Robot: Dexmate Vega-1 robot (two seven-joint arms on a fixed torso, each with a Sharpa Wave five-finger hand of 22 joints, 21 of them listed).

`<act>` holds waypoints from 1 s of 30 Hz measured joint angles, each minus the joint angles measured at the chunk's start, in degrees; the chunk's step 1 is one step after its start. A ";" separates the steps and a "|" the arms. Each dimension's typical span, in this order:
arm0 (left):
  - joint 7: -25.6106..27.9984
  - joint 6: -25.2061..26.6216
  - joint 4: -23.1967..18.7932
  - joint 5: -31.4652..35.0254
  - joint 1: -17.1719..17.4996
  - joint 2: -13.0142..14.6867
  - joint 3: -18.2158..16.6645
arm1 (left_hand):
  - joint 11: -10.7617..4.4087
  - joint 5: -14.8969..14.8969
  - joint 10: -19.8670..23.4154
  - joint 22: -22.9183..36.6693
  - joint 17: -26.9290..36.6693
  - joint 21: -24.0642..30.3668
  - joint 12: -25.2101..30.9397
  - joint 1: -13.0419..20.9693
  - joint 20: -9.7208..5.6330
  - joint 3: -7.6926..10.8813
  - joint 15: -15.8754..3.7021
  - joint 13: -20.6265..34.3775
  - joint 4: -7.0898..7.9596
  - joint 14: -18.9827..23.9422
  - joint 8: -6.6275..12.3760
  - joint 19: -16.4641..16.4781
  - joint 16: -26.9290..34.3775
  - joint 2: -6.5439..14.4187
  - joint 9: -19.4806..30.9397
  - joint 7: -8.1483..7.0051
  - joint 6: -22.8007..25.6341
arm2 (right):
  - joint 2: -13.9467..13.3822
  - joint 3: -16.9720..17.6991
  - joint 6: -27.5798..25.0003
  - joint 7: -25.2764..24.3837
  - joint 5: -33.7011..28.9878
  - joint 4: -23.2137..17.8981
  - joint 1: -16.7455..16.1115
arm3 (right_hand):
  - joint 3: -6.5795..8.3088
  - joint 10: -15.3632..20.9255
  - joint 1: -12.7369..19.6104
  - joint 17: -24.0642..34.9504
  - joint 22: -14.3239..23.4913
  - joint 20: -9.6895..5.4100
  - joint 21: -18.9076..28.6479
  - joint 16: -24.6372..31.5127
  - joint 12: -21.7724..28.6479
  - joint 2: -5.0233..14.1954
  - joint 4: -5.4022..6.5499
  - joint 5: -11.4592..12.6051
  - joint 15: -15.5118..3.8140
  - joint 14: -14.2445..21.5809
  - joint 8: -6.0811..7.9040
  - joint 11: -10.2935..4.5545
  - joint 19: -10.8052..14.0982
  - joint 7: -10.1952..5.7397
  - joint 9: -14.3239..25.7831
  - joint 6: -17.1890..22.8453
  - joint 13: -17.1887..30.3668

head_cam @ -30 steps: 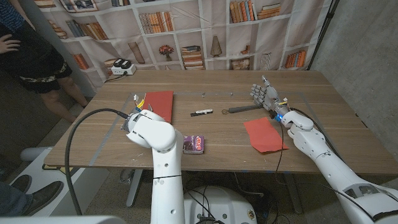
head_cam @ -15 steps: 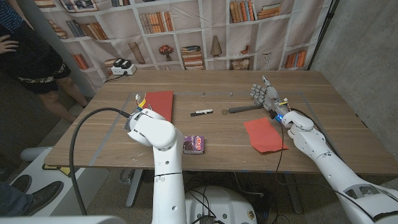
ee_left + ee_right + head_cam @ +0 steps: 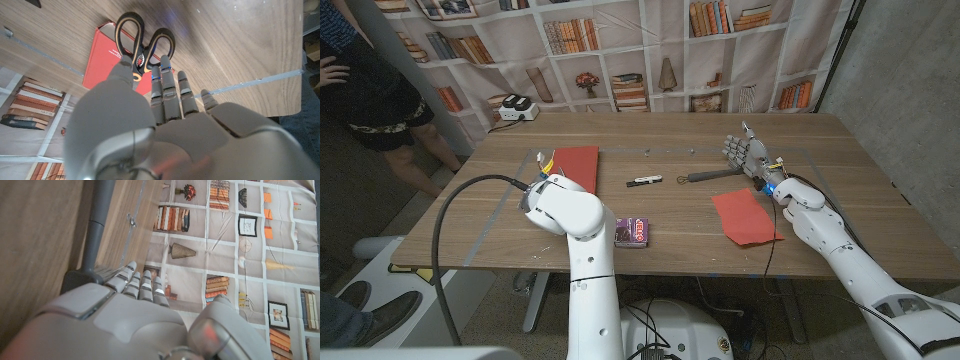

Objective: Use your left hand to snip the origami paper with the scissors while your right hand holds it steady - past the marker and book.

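Note:
The red origami paper [image 3: 747, 217] lies flat at the table's front right. My right hand [image 3: 744, 153] stands just behind it, fingers apart and raised, holding nothing [image 3: 130, 310]. The black-handled scissors [image 3: 145, 40] are held above the red book [image 3: 112, 57] at the back left. My left hand [image 3: 170, 115] grips them with straight fingers, its fingertips [image 3: 165, 62] at the handle loops. In the head view my left arm hides most of that hand, and the scissors [image 3: 539, 158] peek out by the book [image 3: 578, 165]. The black marker [image 3: 643, 181] lies mid-table.
A grey-handled tool [image 3: 708, 176] lies on the table just left of my right hand and shows close by it [image 3: 100, 225]. A small purple box [image 3: 632, 232] sits near the front edge. A white power strip [image 3: 517, 106] sits back left. A person [image 3: 365, 90] stands far left.

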 measured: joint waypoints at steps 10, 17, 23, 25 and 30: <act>-3.37 0.60 0.83 4.48 -0.83 -0.25 -0.31 | 2.13 0.00 -3.41 0.01 0.27 -0.28 -1.36 -2.26 -0.01 -0.48 3.35 0.01 1.12 -2.75 -1.63 0.60 -0.85 0.31 -0.10 -0.39 -2.80 | -0.01 -0.17 -0.23 0.58 -0.12 1.02 0.72 | 0.00 0.00 0.26 0.00 0.00 0.29 0.00 0.00 0.00 0.26 0.00 0.00 0.33 -0.09 0.00 0.00 -0.30 0.00 0.00 0.00 0.00; -4.92 0.14 1.66 5.65 -1.62 -0.29 -0.68 | 2.12 0.00 -4.02 0.01 0.27 -0.50 -1.36 -3.37 0.12 -0.47 3.73 0.01 1.60 -3.13 -2.07 0.46 -0.85 0.69 -0.17 -0.40 -3.41 | 0.10 -0.27 -0.24 1.00 -0.26 1.60 1.06 | 0.00 0.00 0.38 0.00 0.00 0.30 0.00 0.00 0.00 0.38 0.00 0.00 0.32 -0.09 0.00 0.00 -0.30 0.01 0.00 0.00 0.00; -5.75 -0.78 2.06 5.68 -2.07 -0.31 -0.97 | 2.11 0.00 -4.01 0.01 0.19 -0.50 -1.36 -3.37 0.00 -0.47 3.73 0.01 1.60 -3.13 -2.07 0.14 -0.85 0.69 0.00 -0.40 -3.41 | 0.13 -0.27 -0.29 1.17 -0.30 1.77 1.16 | 0.00 0.00 0.38 0.00 0.00 0.30 0.00 0.00 0.00 0.38 0.01 0.00 0.32 -0.09 0.00 0.00 -0.30 0.01 0.00 0.01 0.00; -5.91 -0.96 2.11 5.68 -2.11 -0.31 -0.99 | 1.86 0.00 -3.75 0.02 0.10 -0.50 -1.13 -3.37 0.00 -0.47 3.73 0.01 1.60 -3.13 -2.07 0.14 -0.85 0.69 0.00 -0.40 -3.40 | 0.13 -0.27 -0.29 1.20 -0.30 1.80 1.17 | 0.00 0.00 0.38 0.00 0.00 0.30 0.00 0.00 0.00 0.38 0.01 0.00 0.31 -0.08 0.00 0.00 -0.30 0.01 0.00 0.01 0.00; -6.70 -1.56 2.36 5.68 -2.33 -0.34 -1.09 | 1.81 0.00 -3.70 0.02 0.10 -0.50 -1.13 -3.36 0.00 -0.47 3.73 0.01 1.59 -3.13 -2.07 0.14 -0.85 0.70 0.00 -0.40 -3.40 | 0.14 -0.26 -0.31 1.40 -0.33 1.89 1.19 | 0.00 0.00 0.38 0.00 0.00 0.30 0.00 0.00 0.00 0.38 0.01 0.00 0.30 -0.08 0.00 0.00 -0.30 0.01 0.00 0.01 0.00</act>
